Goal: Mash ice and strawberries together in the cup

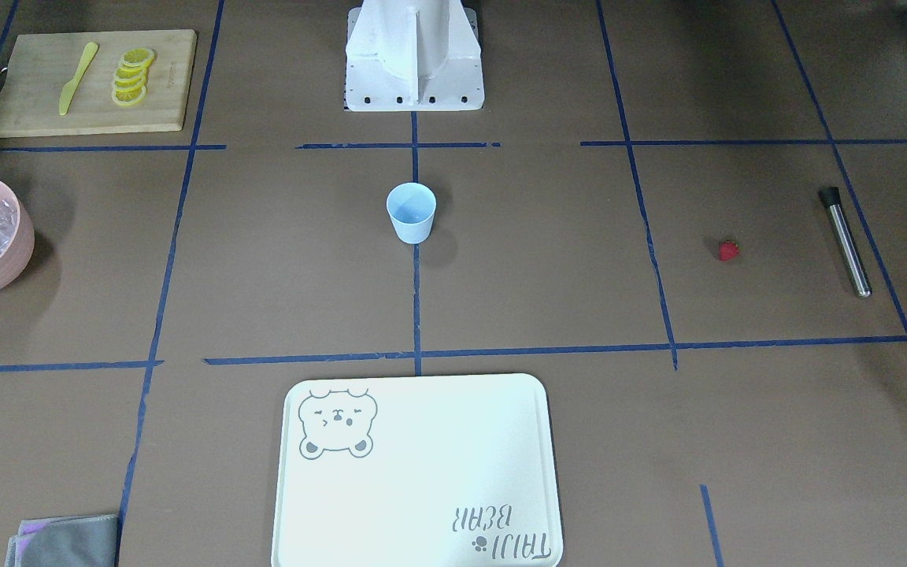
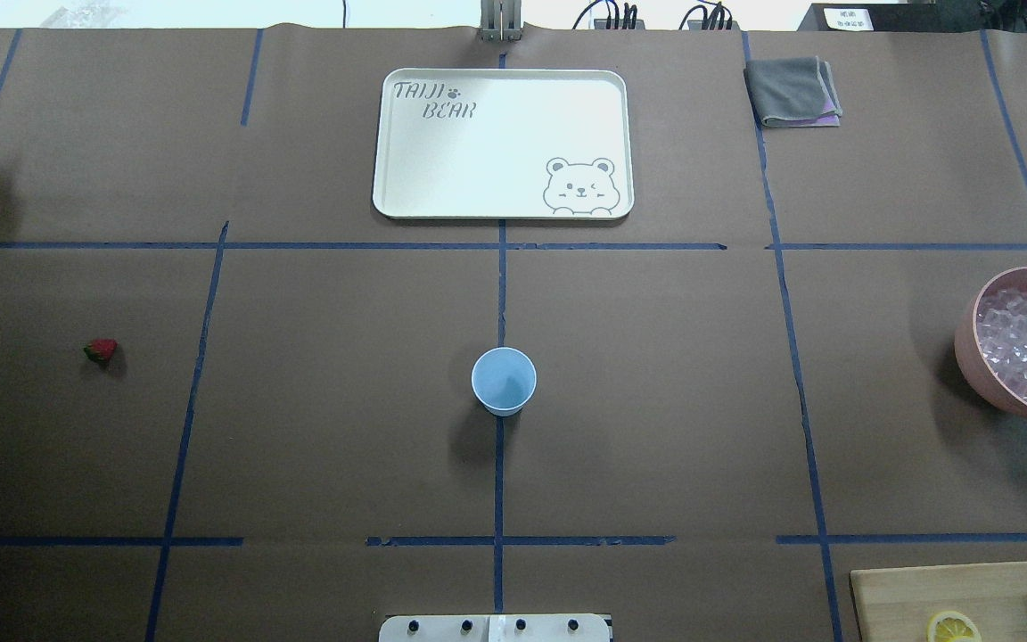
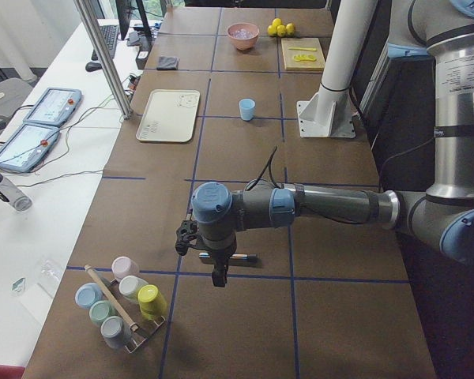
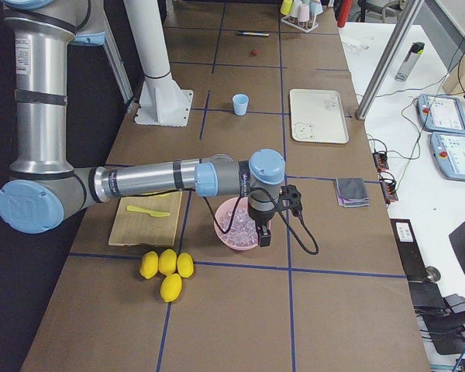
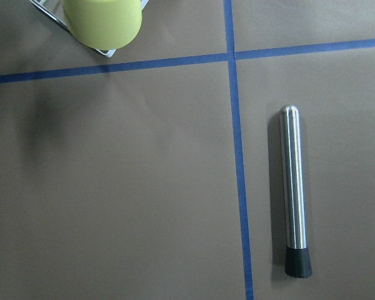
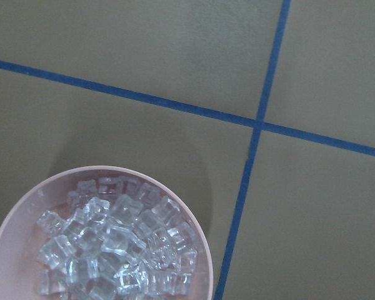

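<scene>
cup [image 2: 504, 381] looks empty; upright mid-tabletop on the centre tape line, approx between both arms; key relation: both ingredients sit out at opposite ends, one per arm. ice [image 6: 112, 247] is piled in pink bowl [image 2: 966, 352] far on robot's R side; right gripper [image 4: 263, 236] points down over or just beside the bowl's edge, side view alone can't settle which; R wrist cam has the cubes low-left in frame, so I judge the pile is offset, not dead under it; can't tell if its jaws are apart or together. strawberry [image 2: 102, 350] lies alone on L side, well apart from cup, between cup and muddler [image 5: 294, 194]; left gripper [image 3: 219, 276] hangs above the muddler, pointing down; jaw state can't tell either, no fingers in L wrist cam. muddler lies flat, long axis approx toward/away from robot, black tip at robot end; right of centre in L wrist cam. so R arm is nearer the ice, L arm nearer berry and muddler. nearby: rack of coloured cups [image 3: 122, 304] just beside L gripper, risk on any swing that way; cutting board [image 1: 91, 83] w/ lemon slices [image 1: 132, 76] and lemons [image 4: 167, 271] near the bowl; tray [image 2: 380, 143] beyond cup; no object shows on either straight run to cup in overhead.
</scene>
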You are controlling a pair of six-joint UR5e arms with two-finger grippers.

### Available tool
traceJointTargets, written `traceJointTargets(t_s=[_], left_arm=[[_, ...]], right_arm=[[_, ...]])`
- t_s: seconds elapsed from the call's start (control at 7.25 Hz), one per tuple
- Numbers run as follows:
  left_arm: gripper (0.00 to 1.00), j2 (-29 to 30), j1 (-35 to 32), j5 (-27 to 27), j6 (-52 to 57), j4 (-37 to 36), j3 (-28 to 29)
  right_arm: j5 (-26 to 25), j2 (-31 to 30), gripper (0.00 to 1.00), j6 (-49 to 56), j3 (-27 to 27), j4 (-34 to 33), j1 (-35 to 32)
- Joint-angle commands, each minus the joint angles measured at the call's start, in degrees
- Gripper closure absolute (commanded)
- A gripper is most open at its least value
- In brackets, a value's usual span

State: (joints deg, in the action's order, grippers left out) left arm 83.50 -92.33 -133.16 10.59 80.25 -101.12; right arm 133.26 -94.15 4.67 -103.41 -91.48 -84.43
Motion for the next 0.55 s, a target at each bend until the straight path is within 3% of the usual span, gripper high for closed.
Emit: traceJointTargets(t_s=[0.0,0.41], left_arm=[[0.00,-0.01,0.83,0.00,0.04,0.00,0.05],[0.00,0.08,1.98,-0.09,0.04,0.17,-0.13]], right_arm=[[0.34,0.28,0.00,-2.45,0.05,6.20,5.12],[-6.14,-0.06,0.02,-22.20,0.32,15.00,14.87]])
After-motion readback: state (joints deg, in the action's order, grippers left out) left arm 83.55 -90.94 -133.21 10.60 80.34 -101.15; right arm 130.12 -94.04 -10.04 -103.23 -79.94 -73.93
